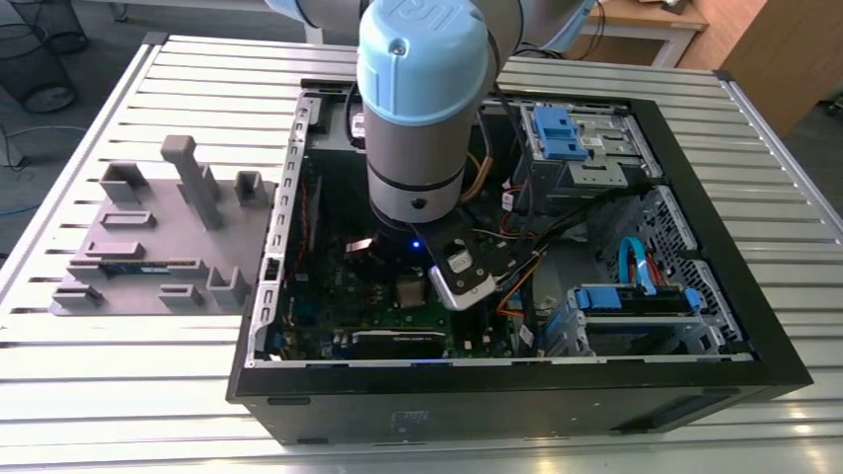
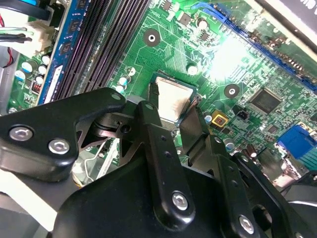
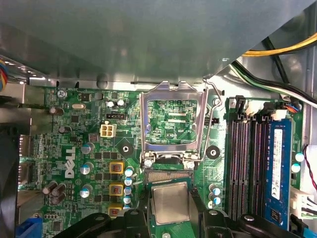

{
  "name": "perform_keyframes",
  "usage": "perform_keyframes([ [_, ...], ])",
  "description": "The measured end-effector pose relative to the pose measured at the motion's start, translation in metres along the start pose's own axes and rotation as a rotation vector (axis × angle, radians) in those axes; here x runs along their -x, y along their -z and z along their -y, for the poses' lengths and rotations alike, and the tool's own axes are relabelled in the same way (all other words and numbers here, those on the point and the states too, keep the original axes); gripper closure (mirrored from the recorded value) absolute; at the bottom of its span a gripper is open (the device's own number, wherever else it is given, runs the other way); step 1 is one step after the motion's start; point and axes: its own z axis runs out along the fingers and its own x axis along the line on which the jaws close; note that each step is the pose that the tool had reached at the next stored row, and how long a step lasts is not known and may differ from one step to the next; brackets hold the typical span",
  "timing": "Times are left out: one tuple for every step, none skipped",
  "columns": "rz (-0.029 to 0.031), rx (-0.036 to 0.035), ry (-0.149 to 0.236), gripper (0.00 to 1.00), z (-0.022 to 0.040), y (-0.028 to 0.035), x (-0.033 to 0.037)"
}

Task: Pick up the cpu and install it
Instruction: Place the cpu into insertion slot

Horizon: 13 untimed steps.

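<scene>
Slatted metal table (image 1: 118, 395) is carrying an open PC case (image 1: 527, 405); arm (image 1: 421, 109) is reaching down inside it. Gripper (image 2: 173, 106) is holding the cpu (image 2: 174, 99), with the fingers (image 2: 151, 124) pinching it by two opposite edges, silver top facing up.

In the first wrist view the cpu (image 3: 170, 203) is hanging flat over the socket (image 3: 168, 175). The frame (image 3: 173, 121) is sitting swung open on the green board (image 3: 74, 129).

Step in hand, by my judgement: pick-up done, install under way, chip not yet released. Seating is calling for square alignment with the socket and a level, gentle descent.

Hard to tell whether the cpu is touching the socket or hovering just above it. Chip and fingers are covering most of the contacts. In the exterior view the arm is covering the middle of the board.
</scene>
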Motion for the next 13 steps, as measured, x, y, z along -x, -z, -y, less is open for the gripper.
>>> perform_keyframes([
  [-0.0002, 0.0006, 0.013, 0.55, 0.0000, -0.0003, 0.0000],
  [-0.0005, 0.0010, 0.027, 0.55, 0.0000, -0.0005, 0.0000],
  [-0.0008, 0.0014, 0.039, 0.55, 0.0000, -0.0007, 0.0000],
  [-0.0009, 0.0019, 0.048, 0.55, 0.0000, -0.0009, 0.0000],
  [-0.0010, 0.0022, 0.056, 0.55, 0.0001, -0.0010, 0.0000],
  [-0.0012, 0.0025, 0.062, 0.55, 0.0003, -0.0011, 0.0000],
  [-0.0012, 0.0026, 0.066, 0.55, 0.0007, -0.0013, 0.0001],
  [-0.0012, 0.0028, 0.068, 0.55, 0.0013, -0.0014, 0.0001],
  [-0.0013, 0.0027, 0.069, 0.55, 0.0018, -0.0015, 0.0000],
  [-0.0013, 0.0028, 0.069, 0.55, 0.0023, -0.0017, 0.0000],
  [-0.0013, 0.0028, 0.070, 0.55, 0.0024, -0.0020, -0.0001],
  [-0.0014, 0.0026, 0.070, 0.55, 0.0024, -0.0020, 0.0000],
  [-0.0014, 0.0026, 0.070, 0.55, 0.0025, -0.0022, 0.0002],
])
